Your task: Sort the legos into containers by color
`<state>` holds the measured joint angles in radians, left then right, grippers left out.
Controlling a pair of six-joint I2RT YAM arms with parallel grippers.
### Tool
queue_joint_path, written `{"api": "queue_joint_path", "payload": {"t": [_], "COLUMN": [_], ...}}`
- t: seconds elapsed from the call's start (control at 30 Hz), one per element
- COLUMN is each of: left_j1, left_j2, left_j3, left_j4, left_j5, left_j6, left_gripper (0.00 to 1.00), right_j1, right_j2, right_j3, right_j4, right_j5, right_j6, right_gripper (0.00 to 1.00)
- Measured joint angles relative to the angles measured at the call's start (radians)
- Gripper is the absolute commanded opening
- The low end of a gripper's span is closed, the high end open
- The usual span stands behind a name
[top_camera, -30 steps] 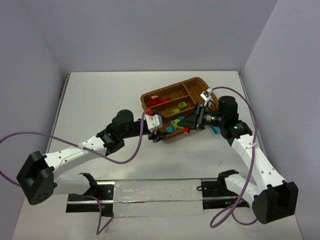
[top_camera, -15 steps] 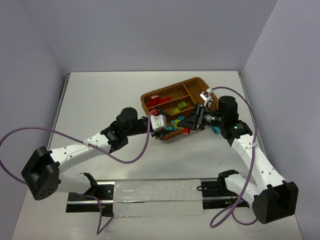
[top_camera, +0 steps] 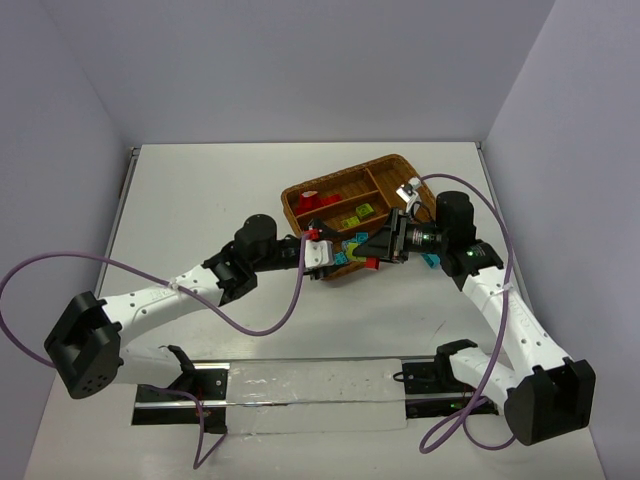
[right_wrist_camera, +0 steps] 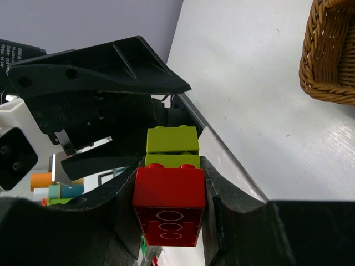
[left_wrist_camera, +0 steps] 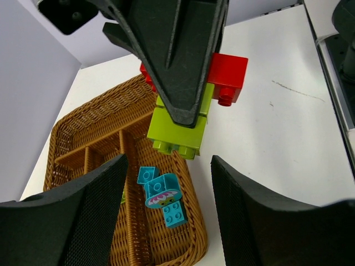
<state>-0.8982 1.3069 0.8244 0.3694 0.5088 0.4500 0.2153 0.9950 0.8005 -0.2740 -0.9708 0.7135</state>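
R hand (right_wrist_camera: 169, 180) is clamped on a red brick (right_wrist_camera: 169, 205). Its two fingers press the brick's sides w/ no gap showing. Two yellow-green bricks are stuck onto the red one's far face, so the three hang as one stack clear of the tabletop (left_wrist_camera: 277, 138).

L hand (left_wrist_camera: 169, 166) is spread wide and grips nothing. Its fingers (left_wrist_camera: 83, 216) sit well apart at the bottom of the L wrist view, w/ the stack beyond the gap, not touching either pad as far as I can tell. In the R wrist view the L hand's two black fingers show past the stack, one above and one lower left, gaping.

From the top cam both hands meet tip to tip at the near long edge of the wicker tray (top_camera: 395, 162), L arm coming in from the left, R arm from the right.

Tray contents:
- Cyan bricks (left_wrist_camera: 162, 191) lie in the slot along that near edge (three or so, bunched; exact count unclear).
- Red bricks (top_camera: 325, 200) lie in the far long slot.
- Yellow-green pieces (top_camera: 358, 212) lie in the middle slot.
- The crosswise end slot is too small in the top view to read.

In the L wrist view the stack sits just above the tray's near rim, yellow-green end lowest, red brick up and to the right of it.
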Motion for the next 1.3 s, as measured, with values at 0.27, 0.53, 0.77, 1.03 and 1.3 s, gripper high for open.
{"api": "queue_joint_path", "payload": {"t": [0.27, 0.53, 0.77, 1.03, 1.3], "left_j1": [0.000, 0.000, 0.000, 0.001, 0.001], "left_j2": [0.001, 0.003, 0.024, 0.039, 0.040], "left_j3": [0.014, 0.015, 0.035, 0.052, 0.054], "left_j4": [-0.008, -0.008, -0.009, -0.007, -0.013], "left_j5": [0.055, 0.103, 0.112, 0.111, 0.107], "left_j6": [0.008, 0.005, -0.001, -0.016, -0.027], "left_gripper": [0.66, 0.62, 0.57, 0.31, 0.00], "right_j1": [0.000, 0.000, 0.000, 0.000, 0.000], "right_j2": [0.009, 0.016, 0.016, 0.017, 0.017], "right_j3": [0.000, -0.002, -0.002, -0.004, -0.004], "right_j4": [0.007, 0.026, 0.028, 0.025, 0.018], "right_j5": [-0.021, -0.032, -0.036, -0.039, -0.039], "right_j6": [0.000, 0.001, 0.000, -0.006, -0.028], "right_gripper": [0.00, 0.00, 0.00, 0.00, 0.00]}}
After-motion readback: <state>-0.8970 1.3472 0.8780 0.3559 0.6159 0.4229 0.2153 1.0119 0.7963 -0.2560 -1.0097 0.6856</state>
